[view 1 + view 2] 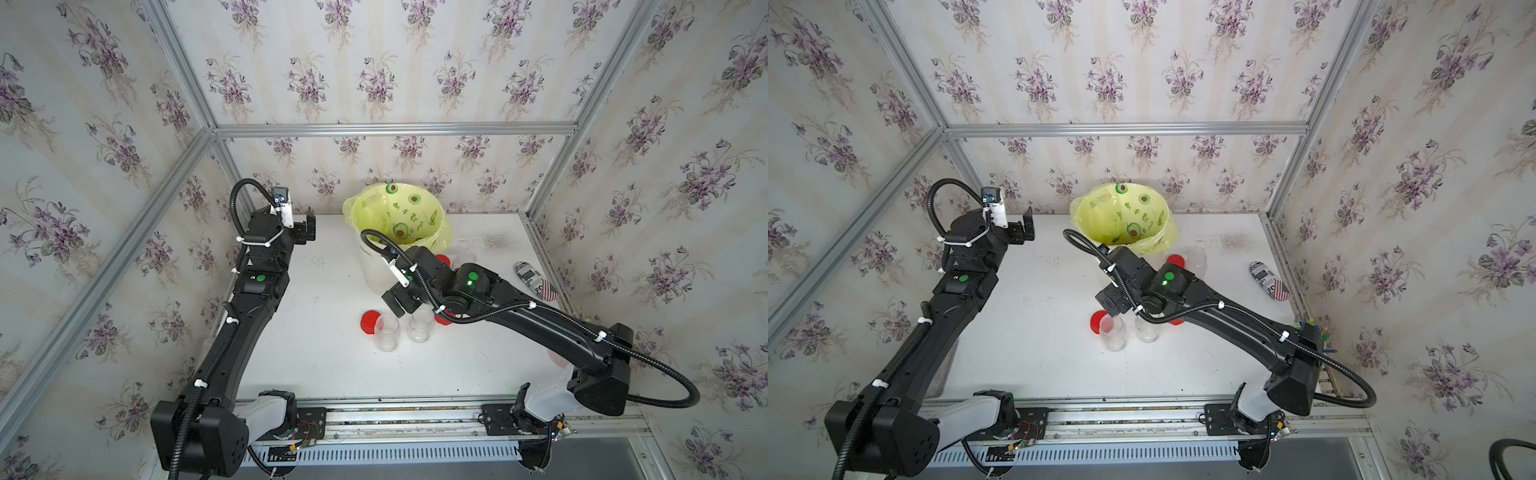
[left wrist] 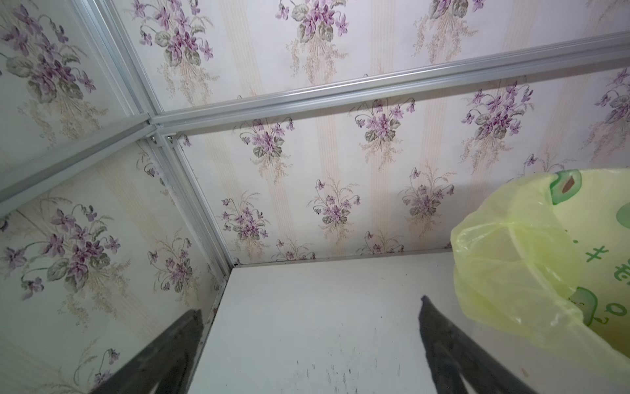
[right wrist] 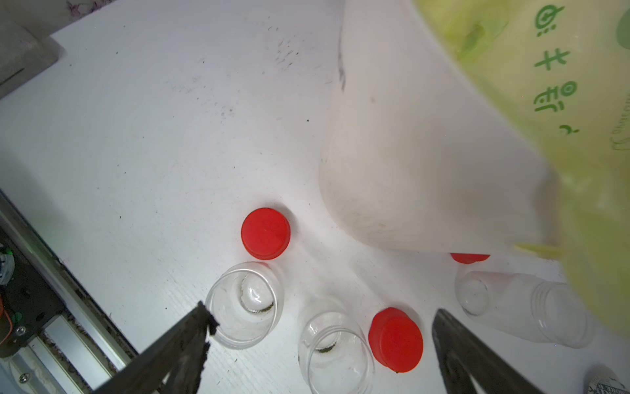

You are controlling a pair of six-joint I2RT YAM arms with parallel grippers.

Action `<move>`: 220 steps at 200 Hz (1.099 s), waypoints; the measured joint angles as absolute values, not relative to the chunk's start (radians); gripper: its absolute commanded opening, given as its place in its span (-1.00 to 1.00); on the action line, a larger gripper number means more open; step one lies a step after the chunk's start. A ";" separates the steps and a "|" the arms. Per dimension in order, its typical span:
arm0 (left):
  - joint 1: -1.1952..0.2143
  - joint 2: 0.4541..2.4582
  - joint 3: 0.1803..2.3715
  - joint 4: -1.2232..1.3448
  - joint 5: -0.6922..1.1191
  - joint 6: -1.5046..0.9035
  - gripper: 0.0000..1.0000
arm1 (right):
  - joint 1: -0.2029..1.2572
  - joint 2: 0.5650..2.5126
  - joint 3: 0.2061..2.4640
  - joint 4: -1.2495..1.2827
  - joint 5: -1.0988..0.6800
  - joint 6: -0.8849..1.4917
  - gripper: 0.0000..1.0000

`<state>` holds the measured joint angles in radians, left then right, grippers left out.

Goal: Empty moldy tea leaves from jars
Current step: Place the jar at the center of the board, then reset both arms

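Two clear jars (image 1: pixel 387 332) (image 1: pixel 420 326) stand upright and lidless mid-table, also in the right wrist view (image 3: pixel 245 303) (image 3: pixel 335 348). Of the tea leaves, only a thin dark residue (image 3: pixel 262 308) shows at their bottoms. A third lidless jar (image 1: pixel 463 259) (image 3: pixel 518 307) sits by the bin. Red lids (image 3: pixel 266 233) (image 3: pixel 395 339) (image 3: pixel 469 257) lie beside the jars. My right gripper (image 1: pixel 397 305) (image 3: pixel 322 315) hovers open well above the two jars, holding nothing. My left gripper (image 1: pixel 305 226) (image 2: pixel 311 307) stands open and empty at the far left, left of the bin.
A white bin (image 1: pixel 374 266) (image 3: pixel 409 153) with a yellow-green liner (image 1: pixel 399 212) (image 2: pixel 511 256) stands at the back middle. A patterned can (image 1: pixel 534 280) lies by the right wall. Dark leaf specks (image 3: pixel 286 54) dot the table. A metal rail (image 1: pixel 415 411) runs along the front.
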<state>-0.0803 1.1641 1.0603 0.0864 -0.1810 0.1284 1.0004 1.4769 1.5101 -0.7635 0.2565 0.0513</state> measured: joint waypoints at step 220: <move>-0.080 1.157 0.462 0.462 -0.191 -0.012 0.99 | 0.051 1.242 0.244 0.792 0.052 0.041 1.00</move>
<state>-0.0803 1.1568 0.4622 0.4622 -0.1913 -0.0116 0.0505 1.2423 0.2440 0.7918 0.0517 0.0406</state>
